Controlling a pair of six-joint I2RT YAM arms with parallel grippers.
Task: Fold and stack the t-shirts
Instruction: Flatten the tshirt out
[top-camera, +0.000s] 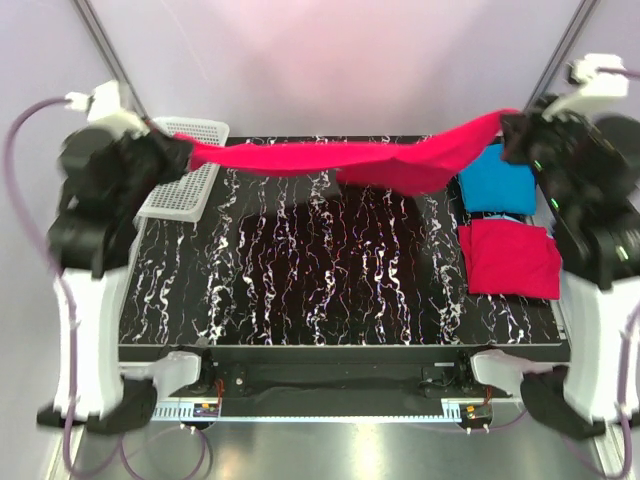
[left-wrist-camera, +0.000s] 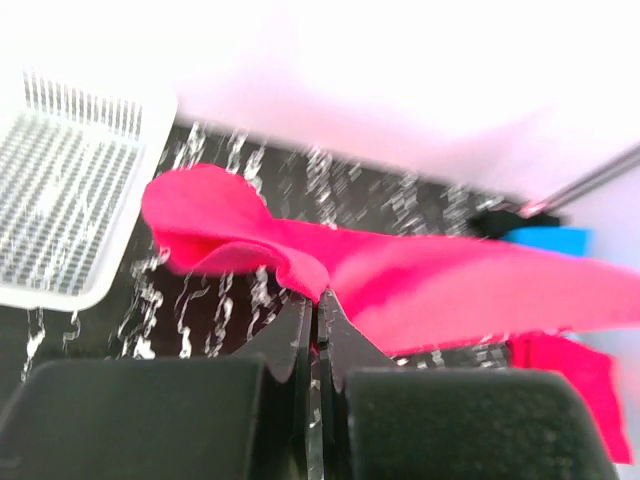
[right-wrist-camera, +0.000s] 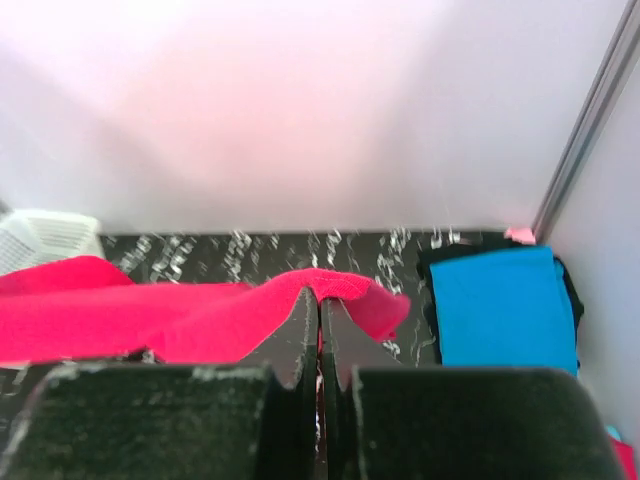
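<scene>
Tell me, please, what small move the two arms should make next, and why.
The left gripper and right gripper each pinch one end of the red shirt, which hangs stretched above the table, unfolded. Probably they should lower together and lay it flat on the bare middle, ready for folding.

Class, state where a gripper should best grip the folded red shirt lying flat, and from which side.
Probably its left edge, pinched from above: the folded red shirt lies flat, the turquoise shirt borders its far side, the right arm crowds its right.

red t-shirt (top-camera: 330, 160): soft matt cloth | basket (top-camera: 185, 185): white plastic mesh | table (top-camera: 300, 290): glossy marbled
</scene>
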